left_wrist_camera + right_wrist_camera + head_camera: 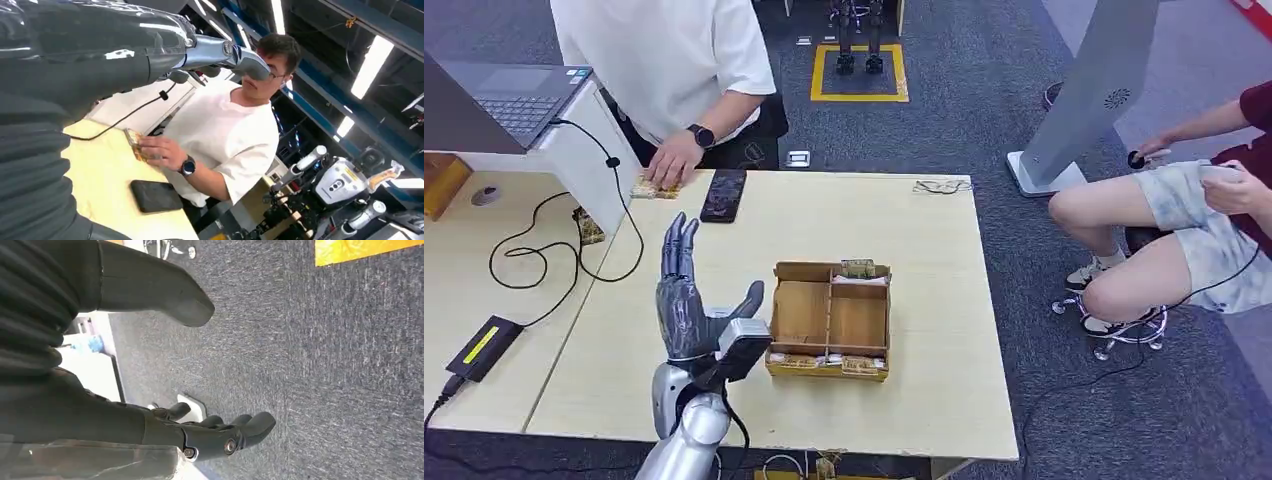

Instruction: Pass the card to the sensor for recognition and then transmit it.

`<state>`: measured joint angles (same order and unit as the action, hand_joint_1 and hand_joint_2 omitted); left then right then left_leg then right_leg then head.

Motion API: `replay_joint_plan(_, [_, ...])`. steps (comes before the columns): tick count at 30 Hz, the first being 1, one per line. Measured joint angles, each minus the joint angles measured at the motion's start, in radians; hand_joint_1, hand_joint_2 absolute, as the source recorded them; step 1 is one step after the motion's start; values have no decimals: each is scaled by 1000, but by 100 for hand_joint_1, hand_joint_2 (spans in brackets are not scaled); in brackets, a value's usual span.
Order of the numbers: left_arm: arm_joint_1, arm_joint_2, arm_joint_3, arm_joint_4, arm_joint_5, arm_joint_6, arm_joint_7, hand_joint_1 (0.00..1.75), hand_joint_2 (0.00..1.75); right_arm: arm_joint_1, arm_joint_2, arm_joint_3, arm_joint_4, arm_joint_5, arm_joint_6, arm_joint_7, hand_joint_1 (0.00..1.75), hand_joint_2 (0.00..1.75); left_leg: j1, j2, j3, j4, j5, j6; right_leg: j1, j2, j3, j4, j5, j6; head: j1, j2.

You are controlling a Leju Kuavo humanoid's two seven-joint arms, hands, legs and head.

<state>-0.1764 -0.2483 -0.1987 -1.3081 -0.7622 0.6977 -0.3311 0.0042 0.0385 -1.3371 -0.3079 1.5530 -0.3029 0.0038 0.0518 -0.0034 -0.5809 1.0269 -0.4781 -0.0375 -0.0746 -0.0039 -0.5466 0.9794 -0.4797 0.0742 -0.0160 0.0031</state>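
Left hand (692,310): raised over the table (924,300), fingers straight and apart — holding nothing.
Right hand (210,435): over carpet, fingers loosely curled, nothing held.
Card (652,187): under a person's hand (671,160) — beside the phone (723,194).

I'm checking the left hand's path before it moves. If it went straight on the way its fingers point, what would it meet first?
Likely the person in the white shirt at the table's far edge; the left hand is raised, so depth is unclear.

- I see a pale yellow-wood table (924,300) carrying a tan wooden box (830,320).
- My left hand (692,310) is dark grey, its arm silver.
- A black phone (723,194) lies by a person's white shirt (664,50).
- The carpet (954,110) is dark grey, with a yellow-bordered square (859,72).
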Motion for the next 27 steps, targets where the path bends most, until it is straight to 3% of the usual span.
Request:
replay_joint_plan(4, [17,6,-15,-6,96,0,-10,0,175,2,12,-18,-21,8,6,-3,0,175,0,0,0,0,0,0,0,0,0,0,0,0,0,0])
replay_joint_plan(14, [27,17,-50,-14,163,0,-16,0,175,4,29,-42,-50,19,8,-7,0,175,0,0,0,0,0,0,0,0,0,0,0,0,0,0])
replay_joint_plan(27, [33,26,-77,-14,164,-1,-6,0,175,3,35,-55,-59,19,11,-8,0,175,0,0,0,0,0,0,0,0,0,0,0,0,0,0])
